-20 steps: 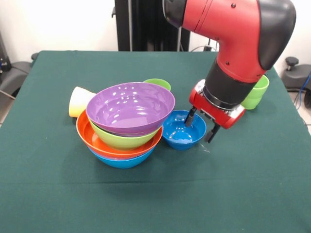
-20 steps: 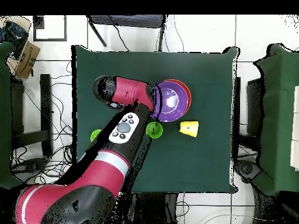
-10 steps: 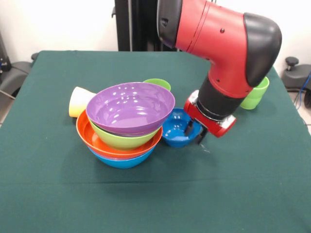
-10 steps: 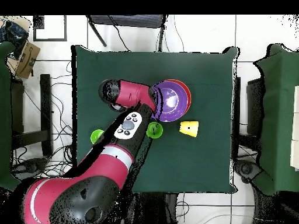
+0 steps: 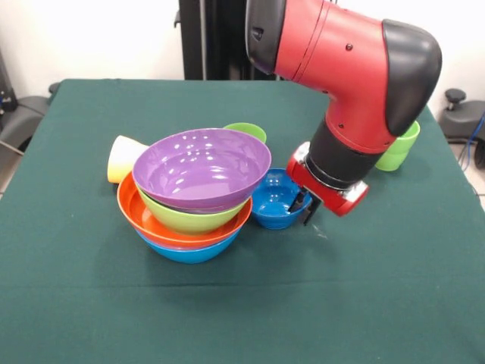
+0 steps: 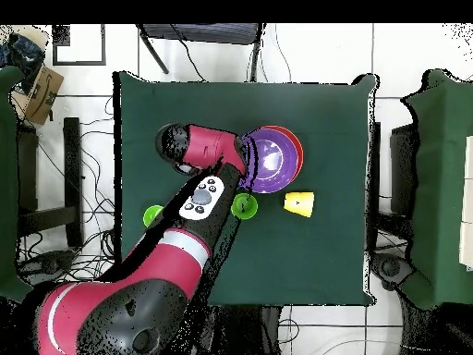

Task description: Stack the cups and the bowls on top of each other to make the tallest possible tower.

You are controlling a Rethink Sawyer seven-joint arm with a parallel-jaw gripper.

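One red and black arm (image 5: 345, 72) is the biggest thing on the green table (image 5: 91, 303), bending down from above so that its wrist ends just beside the tower (image 5: 193, 193). Four bowls make up that tower, nested upright: a blue bowl (image 5: 189, 252) sits lowest on the cloth, an orange bowl (image 5: 144, 220) rests in it, a lime bowl (image 5: 189, 220) sits in that, and a purple bowl (image 5: 201, 168) lies on top, tilted a little, its rim the highest edge of the pile. Seen from overhead the tower shows as a purple disc (image 6: 268, 159) with an orange edge (image 6: 294, 148), partly covered by the arm (image 6: 199, 148). Touching or almost touching the tower, on its side toward the arm, stands a small blue bowl (image 5: 274, 203). The gripper (image 5: 301, 205) straddles this bowl's rim, on the side away from the tower: one black finger (image 5: 297, 202) dips inside the bowl and the other hangs just outside its wall, so the fingers stand slightly apart about the rim; whether they actually press on it cannot be told. Behind the tower, a green cup (image 5: 246, 131) peeps over the purple rim, upright. A yellow cup (image 5: 125, 158) lies on its side against the tower's other flank, mouth turned away from the pile. A light green cup (image 5: 399, 148) stands well apart from the tower, past the arm and partly hidden by it.
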